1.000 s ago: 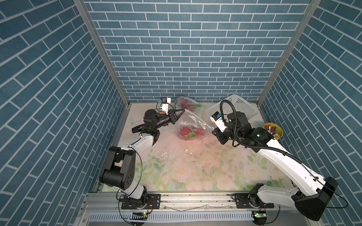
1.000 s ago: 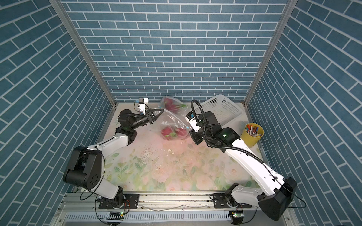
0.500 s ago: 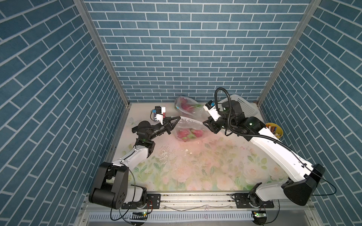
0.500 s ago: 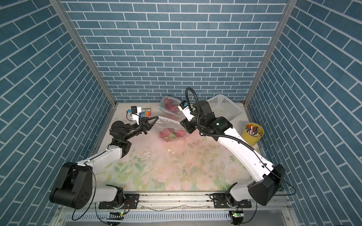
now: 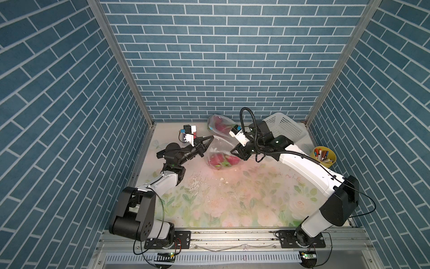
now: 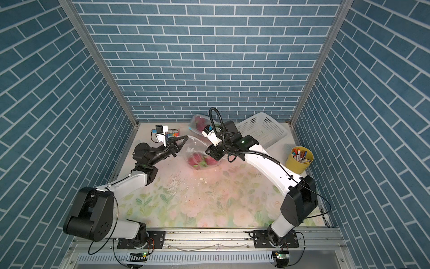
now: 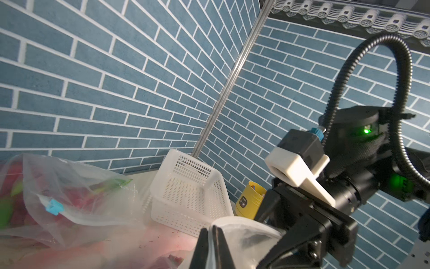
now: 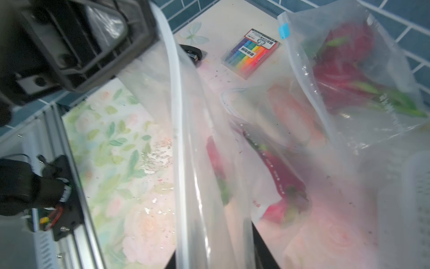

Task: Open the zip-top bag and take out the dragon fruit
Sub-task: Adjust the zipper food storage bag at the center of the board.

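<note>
- In both top views, my left gripper [image 5: 210, 138] is clenched on one rim of the clear plastic zip-top bag [image 5: 218, 149]. It holds that edge up off the floral-print table [image 5: 232, 198] so the mouth gapes.
- My right gripper [image 5: 233, 152] sits at the opposite rim, across the mouth from the left jaws. I judge the pair are placed this way to spread the opening.
- The magenta dragon fruit [image 5: 222, 160] with green scales rests in the bag's sagging bottom, below and between the two sets of jaws. It is not out yet.
- In the left wrist view, the left jaws press thin film flat between them, so that grip is real.
- The bag's white zip rim [image 7: 232, 221] arcs away from them toward the right gripper. Its jaws are parted, not closed on anything.
- Beyond the left jaws stand a white perforated plastic basket [image 7: 186, 193] and a second clear bag with a blue slider [image 7: 58, 191], which also holds pink fruit.
- In the right wrist view, film drapes across the lens and the fruit shows through it ahead of the jaws.
- The right fingers themselves are partly hidden there, but they show parted here too.
</note>
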Action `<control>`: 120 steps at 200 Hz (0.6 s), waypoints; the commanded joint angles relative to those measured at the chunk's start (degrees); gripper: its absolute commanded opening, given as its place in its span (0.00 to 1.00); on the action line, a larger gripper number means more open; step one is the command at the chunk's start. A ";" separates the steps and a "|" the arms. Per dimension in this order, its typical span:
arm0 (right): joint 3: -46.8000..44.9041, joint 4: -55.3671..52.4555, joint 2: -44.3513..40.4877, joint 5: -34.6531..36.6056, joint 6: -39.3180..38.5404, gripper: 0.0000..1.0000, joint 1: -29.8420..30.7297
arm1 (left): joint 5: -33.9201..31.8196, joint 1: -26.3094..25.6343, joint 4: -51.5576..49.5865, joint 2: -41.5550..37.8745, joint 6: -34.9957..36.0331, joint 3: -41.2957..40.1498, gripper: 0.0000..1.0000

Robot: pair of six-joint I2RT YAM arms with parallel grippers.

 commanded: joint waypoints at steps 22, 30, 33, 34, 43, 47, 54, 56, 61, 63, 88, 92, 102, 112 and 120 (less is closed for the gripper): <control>1.20 -0.24 -2.37 -10.93 4.08 0.19 2.31 | -3.40 -1.27 2.60 1.72 -2.27 7.51 0.00; 0.83 0.63 -2.62 -12.06 5.12 0.19 2.86 | -3.47 -1.86 2.19 2.28 -2.06 8.53 0.00; 0.65 1.19 -2.78 -12.34 5.51 0.19 3.06 | -3.47 -2.02 1.84 2.48 -1.89 8.97 0.00; 0.58 1.28 -2.83 -12.38 5.61 0.19 3.10 | -3.51 -2.08 1.72 2.57 -1.82 9.09 0.00; 0.25 2.28 -3.05 -12.86 6.25 0.19 3.65 | -3.63 -2.69 0.85 3.44 -1.57 9.96 0.00; 0.01 2.62 -3.17 -12.73 6.40 0.20 3.88 | -3.56 -2.90 0.81 3.88 -1.57 10.13 0.00; -0.23 3.01 -3.28 -11.89 6.62 0.24 4.10 | -3.47 -3.19 0.93 4.59 -1.66 10.11 0.00; -0.20 3.08 -3.25 -11.48 6.71 0.26 4.11 | -3.47 -3.24 1.02 4.84 -1.77 10.05 0.00; -0.26 3.13 -3.40 -10.44 6.96 0.32 4.11 | -3.51 -3.29 1.24 5.38 -1.97 9.78 0.00; -0.28 3.13 -3.41 -9.78 7.01 0.34 4.11 | -3.55 -3.29 1.49 5.58 -2.17 9.60 0.00; 0.38 1.90 -4.24 -2.46 6.53 0.50 4.03 | -3.58 -3.38 4.39 7.77 -4.00 7.01 0.00; 0.67 1.56 -4.48 -1.48 6.31 0.51 4.05 | -3.48 -3.38 4.57 7.99 -4.05 6.81 0.00; 1.56 0.34 -5.31 0.62 5.60 0.58 3.93 | -3.39 -3.35 4.34 8.33 -4.01 6.45 0.00; 2.29 -0.55 -6.32 2.83 4.92 0.64 3.98 | -3.18 -3.31 3.96 8.56 -3.73 6.38 0.00; 2.90 -1.53 -7.07 4.64 4.09 0.66 3.91 | -2.81 -3.33 3.65 8.71 -3.59 6.48 0.00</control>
